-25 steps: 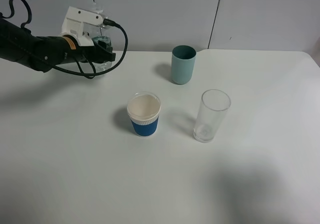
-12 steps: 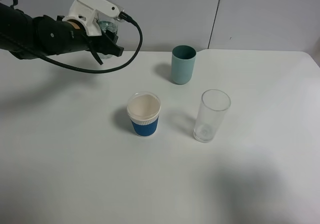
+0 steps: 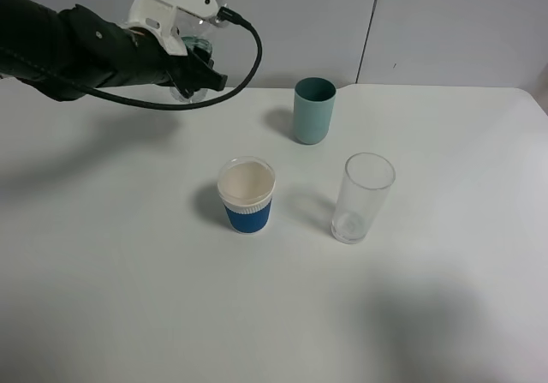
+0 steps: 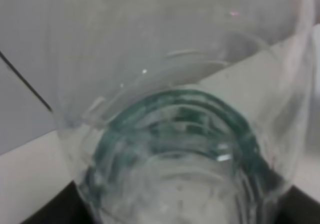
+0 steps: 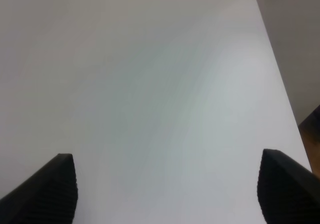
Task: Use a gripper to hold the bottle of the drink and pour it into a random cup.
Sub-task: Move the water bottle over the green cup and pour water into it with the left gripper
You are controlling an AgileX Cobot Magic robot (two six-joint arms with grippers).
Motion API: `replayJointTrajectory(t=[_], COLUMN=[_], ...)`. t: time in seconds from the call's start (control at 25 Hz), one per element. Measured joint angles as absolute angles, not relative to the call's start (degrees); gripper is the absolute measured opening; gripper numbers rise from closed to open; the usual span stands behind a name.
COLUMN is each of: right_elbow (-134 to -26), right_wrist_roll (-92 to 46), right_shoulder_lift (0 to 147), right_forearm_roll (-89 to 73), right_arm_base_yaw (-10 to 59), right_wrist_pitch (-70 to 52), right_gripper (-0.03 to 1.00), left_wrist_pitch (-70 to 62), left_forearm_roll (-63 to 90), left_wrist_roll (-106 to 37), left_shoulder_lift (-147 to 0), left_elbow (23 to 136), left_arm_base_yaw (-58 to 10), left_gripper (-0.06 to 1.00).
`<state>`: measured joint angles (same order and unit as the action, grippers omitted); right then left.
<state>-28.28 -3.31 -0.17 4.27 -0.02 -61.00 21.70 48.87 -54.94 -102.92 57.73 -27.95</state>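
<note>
**Item 1. Bottle of the drink** (image 3: 195, 47): small, clear plastic, with a dark green label band and clear liquid inside.
- Location: back left of the counter (image 3: 128, 314), raised clear of the surface and seen against the grey wall.
- Orientation: long axis close to vertical, narrow neck pointing up past the white head of the pincer, base pointing down toward the counter. Any slight lean cannot be judged.
- Left wrist view: the bottle (image 4: 175, 108) fills nearly the whole picture, its green band curving across the lower half.

**Item 2. Left pincer** (image 3: 199, 64): white boxy head, black fingers, black cable looping to its right, arm in a black cover.
- State: pressed in on the bottle of the drink, pinching it at the label band.

**Item 3. Right pincer** (image 5: 170, 189): seen in its own wrist view only.
- State: two ribbed black fingers (image 5: 57, 189) spread wide, with only bare counter between them.

**Item 4. Cup** (image 3: 313, 110): opaque teal, upright, mouth up.
- Location: back centre of the counter, well apart from the bottle, to its right.

**Item 5. White cup with blue sleeve** (image 3: 247, 196): upright, at the centre of the counter.

**Item 6. Clear glass tumbler** (image 3: 363, 198): upright, to the right of the white cup and in front of the teal one.
</note>
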Motion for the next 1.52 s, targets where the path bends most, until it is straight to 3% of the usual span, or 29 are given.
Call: replayJointTrajectory(t=[0.24,0.4,0.88,1.16,1.52], right_elbow=[-28.3,-28.3,-28.3,-28.3,-28.3], right_wrist_roll=[-3.3,-3.3,-3.3,-3.3,-3.3], right_shoulder_lift=[-0.2,-0.2,-0.2,-0.2,-0.2], right_forearm_roll=[4.3,4.3,5.6,5.8,5.8], right_arm_base_yaw=[0.0,0.0,0.0,0.0,0.0], right_wrist_pitch=[-61.0,-61.0,-61.0,-61.0,-61.0], right_gripper=[0.74,0.74,0.74,0.74,0.74], left_wrist_pitch=[26.6,32.7,40.9,46.1,47.8], left_forearm_roll=[71.5,79.3,87.6,97.6,98.3], left_wrist_roll=[-86.9,-99.4,-104.6,-116.8,-132.3], left_shoulder_lift=[-102.9,-102.9,-104.4,-111.4,-116.5], left_elbow=[62.6,65.5,68.0,75.4,80.3], left_arm_base_yaw=[-33.0,-34.9,-35.7,-37.8,-41.3], left_gripper=[0.51,0.51,0.51,0.51,0.51])
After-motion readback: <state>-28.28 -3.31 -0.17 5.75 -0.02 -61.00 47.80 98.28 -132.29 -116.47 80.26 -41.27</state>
